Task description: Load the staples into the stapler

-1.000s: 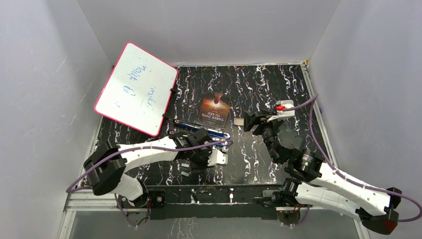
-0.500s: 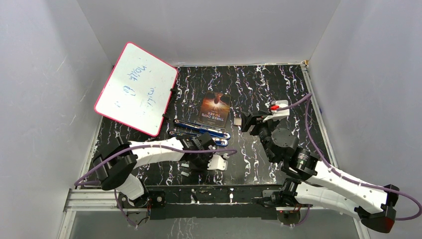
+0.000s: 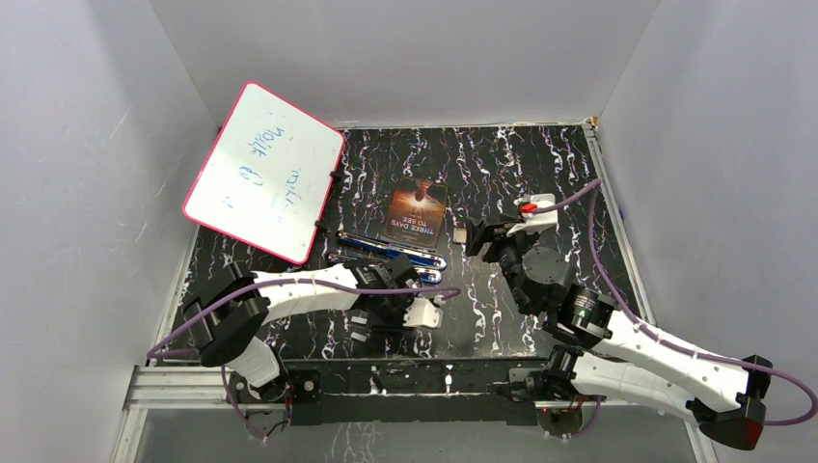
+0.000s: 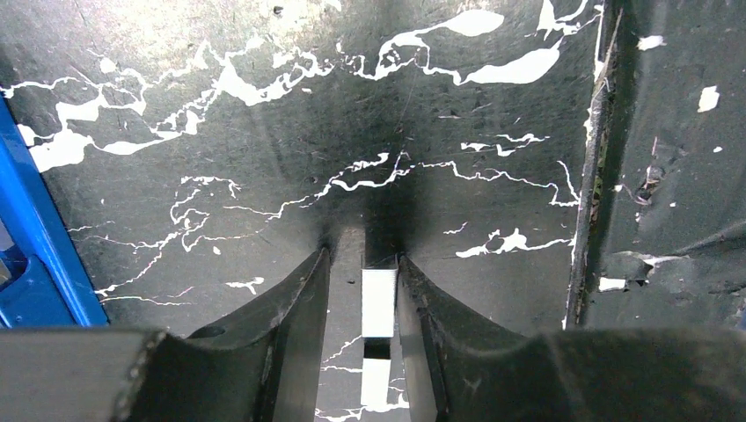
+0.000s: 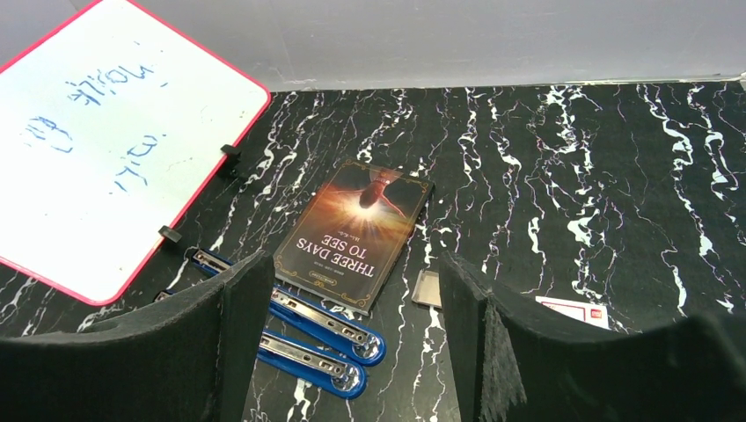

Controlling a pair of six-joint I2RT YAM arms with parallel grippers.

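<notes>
Left pincer low on black marbled bench, fingers narrowly apart, nothing clamped. Short silvery staple strip lies between them, probably to square up grip. Flat-opened blue stapler just left. Right pincer wide apart, empty; grey staple strip ahead.

The book carries the title "THREE DAYS TO SEE" in pale capitals on its dark cover, upside down in the right wrist view, with a smaller line beneath it too fine to read. The whiteboard bears blue handwritten marks that cannot be made out. The print on the small red-and-white box is too small to read.
</notes>
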